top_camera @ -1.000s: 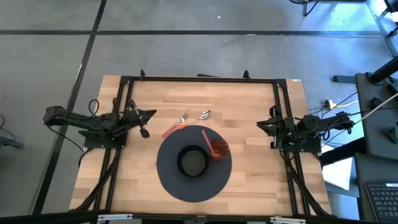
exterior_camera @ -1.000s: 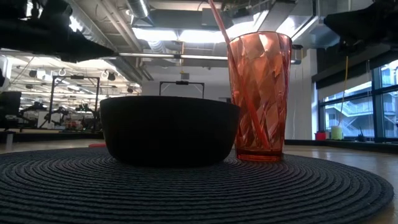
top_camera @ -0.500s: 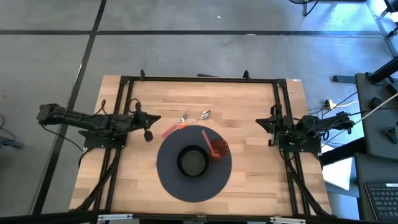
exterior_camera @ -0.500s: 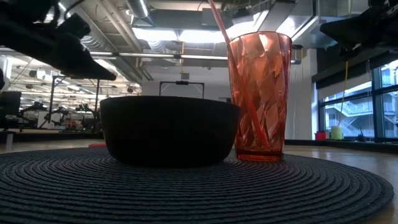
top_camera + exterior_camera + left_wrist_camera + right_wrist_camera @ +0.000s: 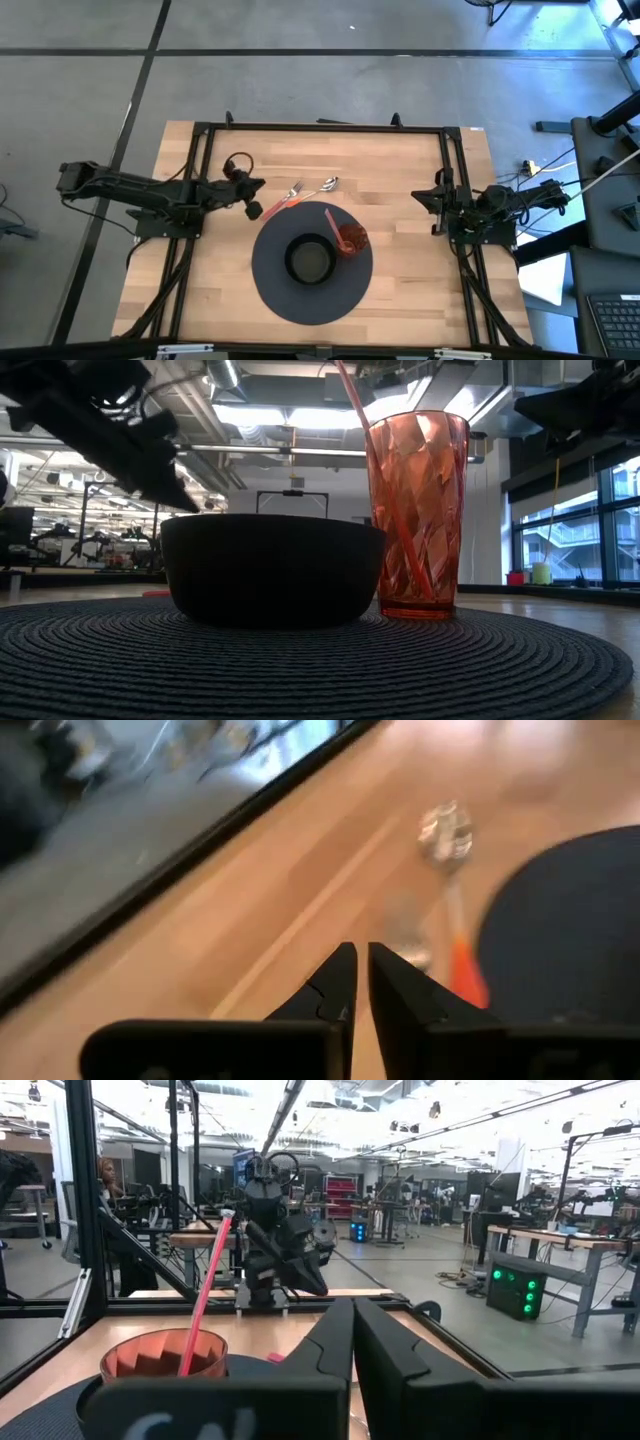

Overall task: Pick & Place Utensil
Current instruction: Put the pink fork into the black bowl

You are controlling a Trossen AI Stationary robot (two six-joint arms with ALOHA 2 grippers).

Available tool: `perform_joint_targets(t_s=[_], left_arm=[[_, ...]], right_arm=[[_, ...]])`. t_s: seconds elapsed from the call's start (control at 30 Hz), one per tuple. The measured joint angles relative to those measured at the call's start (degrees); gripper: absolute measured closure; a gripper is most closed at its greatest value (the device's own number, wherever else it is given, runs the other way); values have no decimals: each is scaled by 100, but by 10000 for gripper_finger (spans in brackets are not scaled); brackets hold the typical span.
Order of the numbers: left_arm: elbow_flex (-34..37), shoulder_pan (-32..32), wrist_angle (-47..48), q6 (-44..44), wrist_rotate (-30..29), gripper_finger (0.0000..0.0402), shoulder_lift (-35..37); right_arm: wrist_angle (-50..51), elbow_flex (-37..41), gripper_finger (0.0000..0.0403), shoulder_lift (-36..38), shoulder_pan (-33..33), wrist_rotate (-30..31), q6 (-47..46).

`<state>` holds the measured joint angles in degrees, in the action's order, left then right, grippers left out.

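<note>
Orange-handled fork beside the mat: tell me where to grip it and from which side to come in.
Grip the orange-handled fork on its orange handle, coming straight down from above with the left pincer, fingers across the handle. It lies flat on the table, its metal end beside the spoon, while the handle's far end is clear of the mat.

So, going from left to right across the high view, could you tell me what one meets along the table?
Left gripper → orange-handled fork → spoon → red cup holding a straw → right gripper.
</note>
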<state>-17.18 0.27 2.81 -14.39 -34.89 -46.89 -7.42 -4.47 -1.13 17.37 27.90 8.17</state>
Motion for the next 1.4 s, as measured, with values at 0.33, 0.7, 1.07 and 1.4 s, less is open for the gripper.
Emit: perform_joint_targets(t_s=[0.33, 0.7, 1.07, 1.4], left_arm=[[-512, 315, 986, -710, 1377, 327, -1499], [-549, 89, -287, 552, 2087, 321, -2110], [-694, 490, 152, -602, 2257, 240, -2396], [-1492, 857, 609, -509, 2147, 190, -3620]], right_arm=[[0, 0, 389, 0, 0, 0, -64], [32, 0, 389, 0, 1, -2, -40], [140, 0, 389, 0, 1, -2, -169], [136, 0, 389, 0, 1, -2, -169]])
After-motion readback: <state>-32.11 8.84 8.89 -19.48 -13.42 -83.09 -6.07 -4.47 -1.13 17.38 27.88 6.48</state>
